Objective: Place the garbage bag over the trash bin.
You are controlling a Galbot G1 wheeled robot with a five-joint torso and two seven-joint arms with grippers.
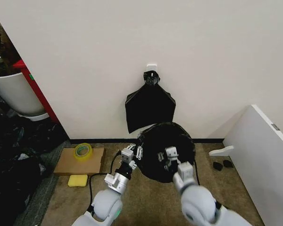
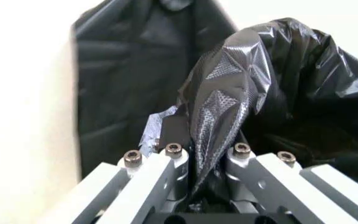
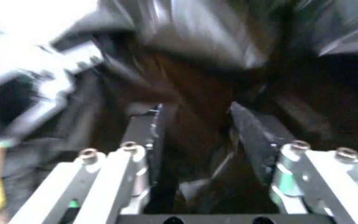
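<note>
Two grippers work at one garbage bag [image 1: 167,149], which billows as a round black mass above the carpeted floor at the foot of the white wall, just past both arms. At about 9 o'clock on the bag's mouth, the left gripper [image 1: 133,152] has its jaws closed on a pinched fold of the glossy plastic [image 2: 219,107]; judging by the pose, this holds one side of the rim taut. At the centre of the mouth, the right gripper [image 1: 169,157] reaches into the bag, its jaws parted with dark plastic [image 3: 195,154] between them; whether they grip it cannot be told. Together they seem to be spreading the opening. One trash bin is presumably under the bag, fully hidden by it. At 12 o'clock, one flat bunch of spare bags [image 1: 149,109] hangs from one hook on the wall. At 9 o'clock lie one cardboard sheet [image 1: 68,164], one tape roll [image 1: 83,151] on it, and one yellow sponge [image 1: 78,180] beside it.
</note>
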